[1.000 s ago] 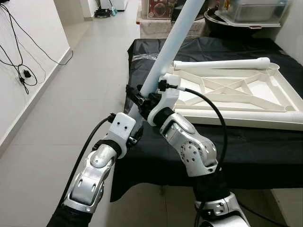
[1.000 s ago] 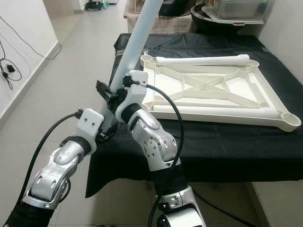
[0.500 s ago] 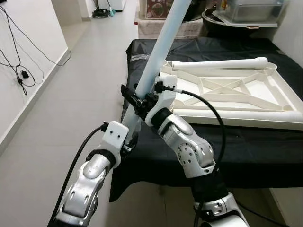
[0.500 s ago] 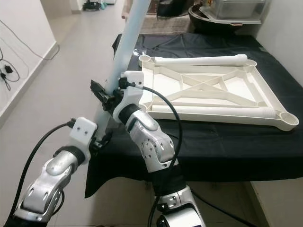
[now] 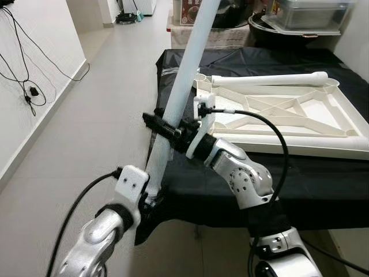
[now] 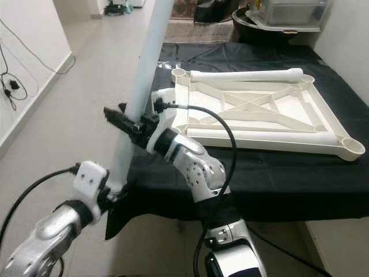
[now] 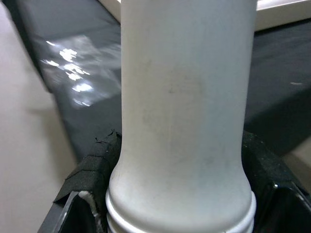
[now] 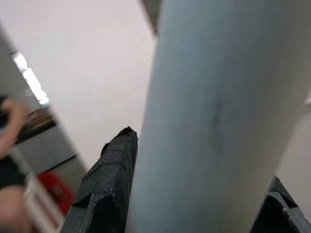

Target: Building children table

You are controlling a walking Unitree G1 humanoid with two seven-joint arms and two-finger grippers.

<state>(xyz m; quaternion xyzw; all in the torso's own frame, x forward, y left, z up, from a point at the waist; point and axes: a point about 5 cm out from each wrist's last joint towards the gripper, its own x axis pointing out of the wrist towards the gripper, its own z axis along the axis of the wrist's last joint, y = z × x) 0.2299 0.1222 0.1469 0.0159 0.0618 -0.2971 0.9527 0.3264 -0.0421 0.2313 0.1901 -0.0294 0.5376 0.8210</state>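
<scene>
Tabletop frame point(image 5: 288, 115) lies upside down on the black-covered table point(image 5: 323, 173), no leg fitted; two legs lie loose along its far and near edges. Left claw point(image 5: 151, 199) and right claw point(image 5: 170, 130) both clamp a third white leg point(image 5: 181, 92), held nearly upright off the table's left edge, not yet seated in a corner socket.

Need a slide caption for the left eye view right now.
Both end effectors, left and right, grip a long white plastic table leg beside the upturned white tabletop.
</scene>
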